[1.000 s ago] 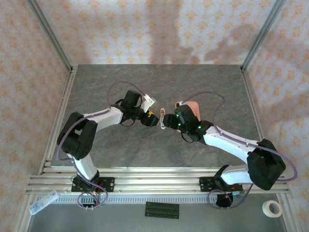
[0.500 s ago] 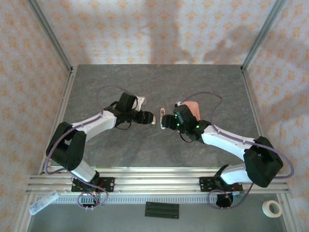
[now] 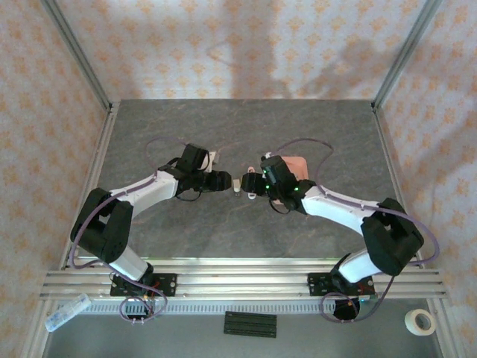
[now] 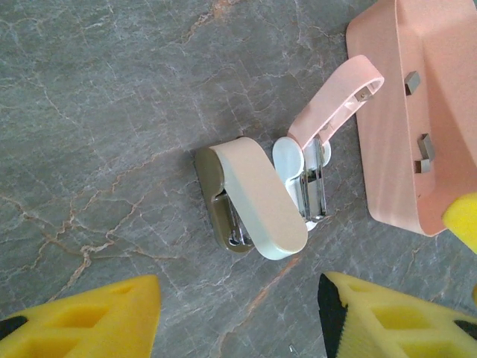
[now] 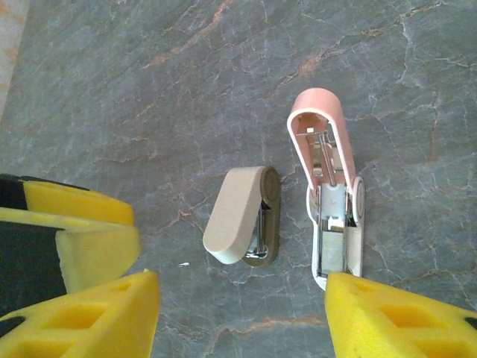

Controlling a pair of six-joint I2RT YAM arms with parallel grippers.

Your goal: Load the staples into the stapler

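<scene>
You've got a dark grey marbled table point(image 3: 223, 127), w/ thin orange-brown veins visible close up. Walls on 3 sides, pale peach w/ a small orange motif: back wall point(image 3: 238, 45), left wall point(image 3: 37, 149), right wall point(image 3: 447, 149). Alu posts rise from the far corners: left post point(image 3: 78, 56), right post point(image 3: 402, 52). Alu rails point(image 3: 238, 283) run along the near edge. Light is soft; blurry shadows fall on the back wall. On the grey ledge below the rails: white tape roll point(image 3: 422, 321) at right, black ribbed strip point(image 3: 250, 324) mid, clear plastic item point(image 3: 65, 312) at left.

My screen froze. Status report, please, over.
Left gripper open, empty; right gripper same. Stapler open on table. Staples in tray. Beige stapler beside it.
</scene>
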